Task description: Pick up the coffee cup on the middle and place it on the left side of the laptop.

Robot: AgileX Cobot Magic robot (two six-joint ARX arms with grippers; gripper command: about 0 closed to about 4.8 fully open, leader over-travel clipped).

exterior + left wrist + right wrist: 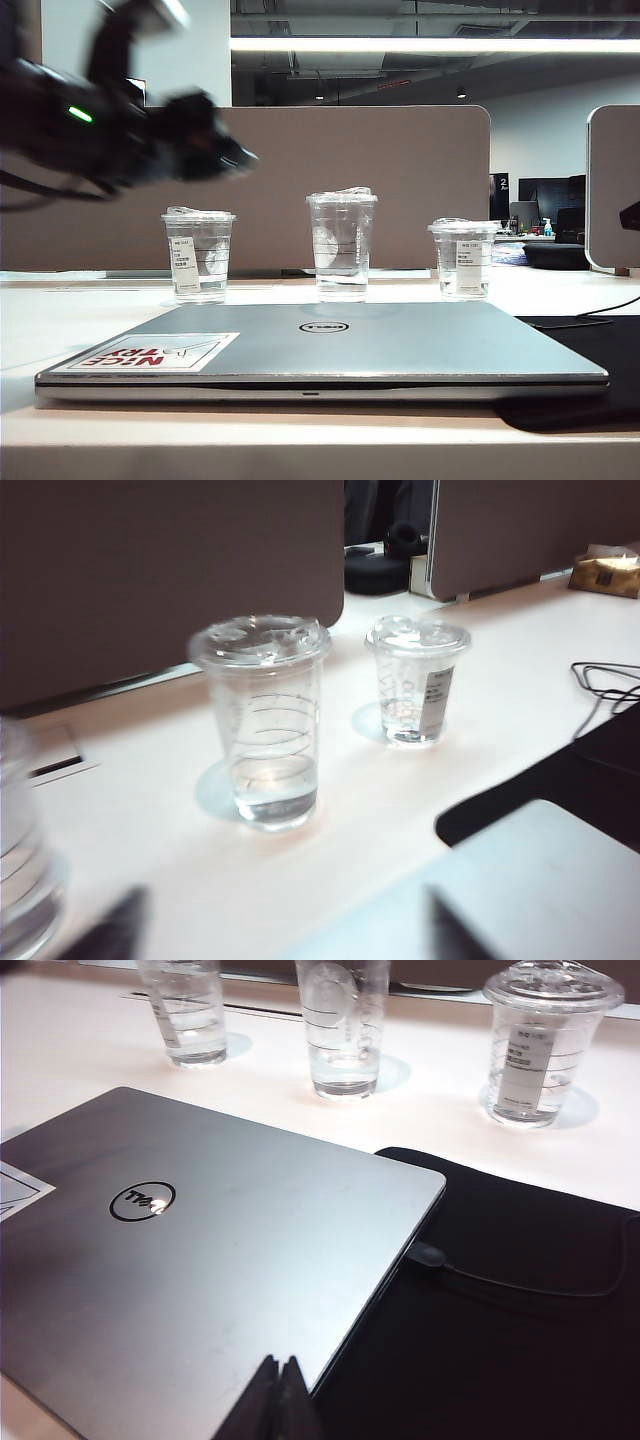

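Beige partition [400, 190] — ceiling striplight [430, 45]

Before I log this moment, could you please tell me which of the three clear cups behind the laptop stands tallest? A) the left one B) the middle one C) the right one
B: in the exterior view the middle coffee cup rises above both labelled cups, behind the Dell laptop.

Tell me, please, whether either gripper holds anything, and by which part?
Nothing is held. The left gripper is in the air, apart from the coffee cup; the right gripper is shut, empty.
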